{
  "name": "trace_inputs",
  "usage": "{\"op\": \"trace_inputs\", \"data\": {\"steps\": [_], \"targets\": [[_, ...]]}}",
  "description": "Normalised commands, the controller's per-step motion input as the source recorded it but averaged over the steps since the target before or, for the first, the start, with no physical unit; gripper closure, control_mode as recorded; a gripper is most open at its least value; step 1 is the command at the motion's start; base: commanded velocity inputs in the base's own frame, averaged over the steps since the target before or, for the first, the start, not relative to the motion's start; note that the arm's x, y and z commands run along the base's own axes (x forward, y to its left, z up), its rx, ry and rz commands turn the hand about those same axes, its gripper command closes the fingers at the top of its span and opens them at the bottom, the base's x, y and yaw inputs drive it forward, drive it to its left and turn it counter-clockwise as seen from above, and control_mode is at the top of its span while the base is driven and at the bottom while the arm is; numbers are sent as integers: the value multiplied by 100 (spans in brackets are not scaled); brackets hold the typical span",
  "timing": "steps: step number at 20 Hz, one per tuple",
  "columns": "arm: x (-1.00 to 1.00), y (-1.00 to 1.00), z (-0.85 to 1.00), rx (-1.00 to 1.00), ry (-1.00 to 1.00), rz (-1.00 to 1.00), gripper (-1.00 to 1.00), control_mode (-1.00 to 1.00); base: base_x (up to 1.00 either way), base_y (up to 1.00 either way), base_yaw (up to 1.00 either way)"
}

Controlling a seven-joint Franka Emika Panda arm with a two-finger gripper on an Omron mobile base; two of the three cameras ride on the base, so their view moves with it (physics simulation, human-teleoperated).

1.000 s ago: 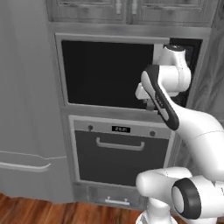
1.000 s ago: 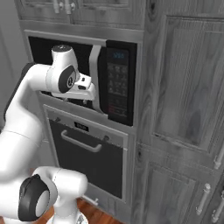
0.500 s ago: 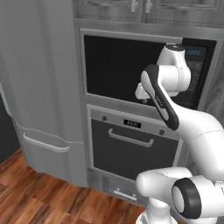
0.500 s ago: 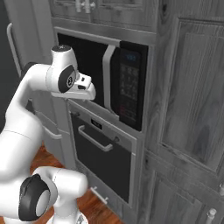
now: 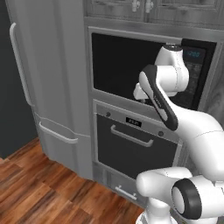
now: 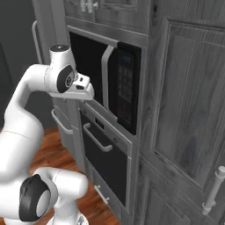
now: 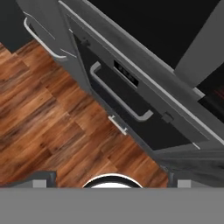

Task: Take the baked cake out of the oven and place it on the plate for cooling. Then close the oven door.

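Grey cabinetry and reddish wood flooring (image 7: 48, 131) frame the scene. Raised in front of the black microwave with a vertical silver handle (image 6: 125, 94), the tool (image 6: 83, 88) stands spread wide and grips nothing. Just below sits one built-in grey wall oven (image 5: 135, 144); its dark-glass door with a curved silver bar handle (image 5: 131, 136) is shut, under two round knobs. No cake or plate is visible, so judging by this, every step remains: opening, moving the cake, closing.
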Motion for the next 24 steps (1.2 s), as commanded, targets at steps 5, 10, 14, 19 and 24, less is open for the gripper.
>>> {"op": "trace_inputs", "data": {"steps": [5,10,14,19,24], "targets": [[0,0,0,0,0,0,-100,100,0,-66,20],[0,0,0,0,0,0,-100,100,0,-38,12],[0,0,0,0,0,0,-100,100,0,-29,7],[0,0,-5,-1,1,0,-100,-100,0,-5,1],[7,25,-72,-19,11,0,-100,-100,0,0,0]]}}
